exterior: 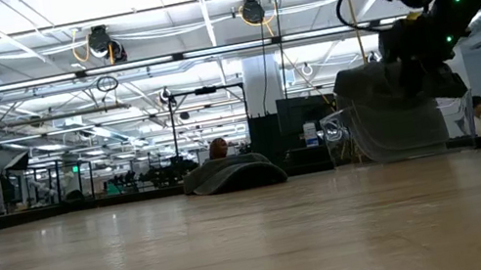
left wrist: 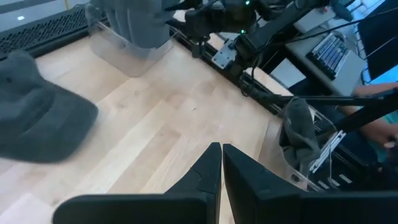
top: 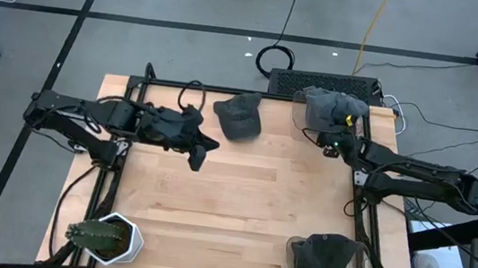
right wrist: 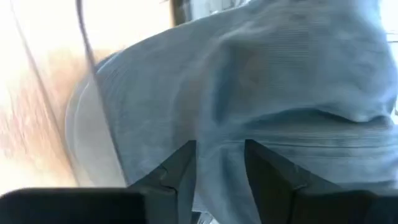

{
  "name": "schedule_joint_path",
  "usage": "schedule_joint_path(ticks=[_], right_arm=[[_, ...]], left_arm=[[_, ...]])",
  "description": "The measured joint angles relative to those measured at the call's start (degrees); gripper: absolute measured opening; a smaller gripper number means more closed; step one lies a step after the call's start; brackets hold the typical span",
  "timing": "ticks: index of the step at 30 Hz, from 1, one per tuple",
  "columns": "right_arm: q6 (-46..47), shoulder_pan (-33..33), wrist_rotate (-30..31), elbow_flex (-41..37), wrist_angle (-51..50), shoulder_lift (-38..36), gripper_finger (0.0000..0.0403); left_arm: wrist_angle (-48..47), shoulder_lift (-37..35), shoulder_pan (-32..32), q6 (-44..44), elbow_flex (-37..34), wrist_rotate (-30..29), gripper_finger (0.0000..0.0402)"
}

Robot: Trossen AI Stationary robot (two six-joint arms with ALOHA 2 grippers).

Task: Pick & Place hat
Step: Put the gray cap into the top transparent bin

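A light grey hat (top: 332,107) tops the clear bin (top: 297,120) at the table's far right corner; the low view shows the hat (exterior: 391,87) bulging above the bin's rim. My right gripper (top: 322,133) is at the hat's near side, opening on its cloth. A darker grey cap (top: 239,116) lies flat on the table by the far edge, touched by nothing. My left gripper (top: 200,155) hovers shut left of centre, holding nothing, and its wrist view shows the fingers (left wrist: 221,152) together. My right gripper (right wrist: 221,163) is letting go of the light grey hat's cloth (right wrist: 221,134) between its two fingers, which show dark on either side of a bunched fold. It comes from the table's right side, slanting down. The hat's underside still sits on the bin.
A second clear bin (top: 296,249) at the near right corner holds a dark hat (top: 325,263). A potted plant in a white pot (top: 105,236) stands at the near left corner. A black perforated box lies beyond the far edge. Bare wood spans the table's middle.
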Motion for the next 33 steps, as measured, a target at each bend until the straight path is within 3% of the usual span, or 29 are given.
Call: schedule_joint_path(ticks=[7,11,17,18,23,31,33], right_arm=[[3.3,3.2,0.6,0.0,-2.0,-3.0,0.0139],[6.1,6.1,5.8,0.6,-2.0,-4.4,0.0135],[24.0,10.0,10.3,4.6,-2.2,-8.1,0.0134],[28.5,10.4,9.8,5.8,-2.3,-8.8,0.0135],[51.9,9.7,-3.9,10.5,-0.5,-10.5,0.0135],[71.3,3.1,-3.3,11.1,-0.1,-9.5,0.0119],[76.4,0.3,-5.4,11.1,-0.2,-8.3,0.0119]], left_arm=[[1.1,1.6,0.0,0.3,-0.1,1.1,0.0024],[2.1,1.4,0.0,0.7,0.0,1.1,0.0024],[2.0,1.4,0.0,1.7,-0.1,1.1,0.0024],[2.0,1.4,0.0,1.5,-0.1,1.1,0.0024],[2.0,1.4,0.0,1.3,-0.1,1.0,0.0024],[2.0,1.4,0.0,2.9,-0.1,0.6,0.0024],[2.1,1.4,0.0,3.9,-0.1,0.9,0.0024]])
